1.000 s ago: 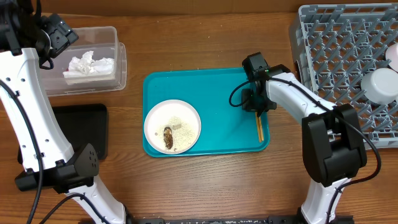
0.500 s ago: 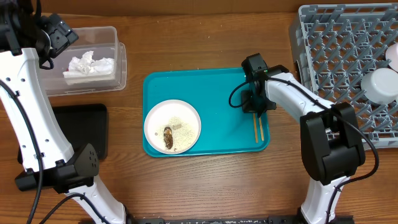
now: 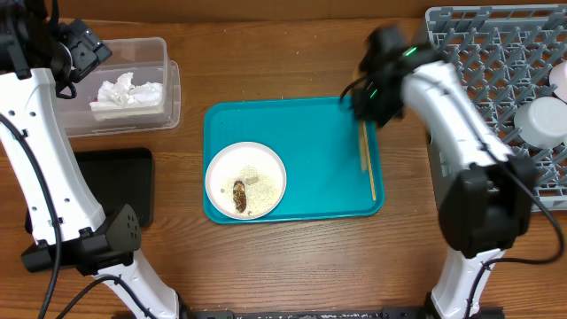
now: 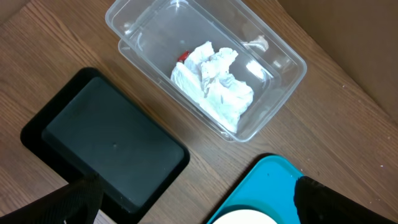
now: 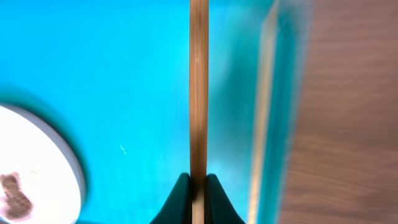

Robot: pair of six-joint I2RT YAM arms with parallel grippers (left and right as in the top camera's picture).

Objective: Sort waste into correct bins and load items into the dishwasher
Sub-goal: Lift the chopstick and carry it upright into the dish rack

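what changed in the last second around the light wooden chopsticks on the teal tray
The right gripper, shut on one light wooden chopstick, swung toward the teal plastic tray's far edge, nearer the grey plastic dish rack, drawing the stick along. Unchanged: white round plate with brown scrap, clear plastic tub of napkins, black tray, left arm.

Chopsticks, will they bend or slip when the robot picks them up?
Probably stiff: the chopstick in the right gripper looks dead straight, with no sag. It might swivel or slip, since it's thin, smooth and seems pinched near its middle only. Likely light too, being slim wood.
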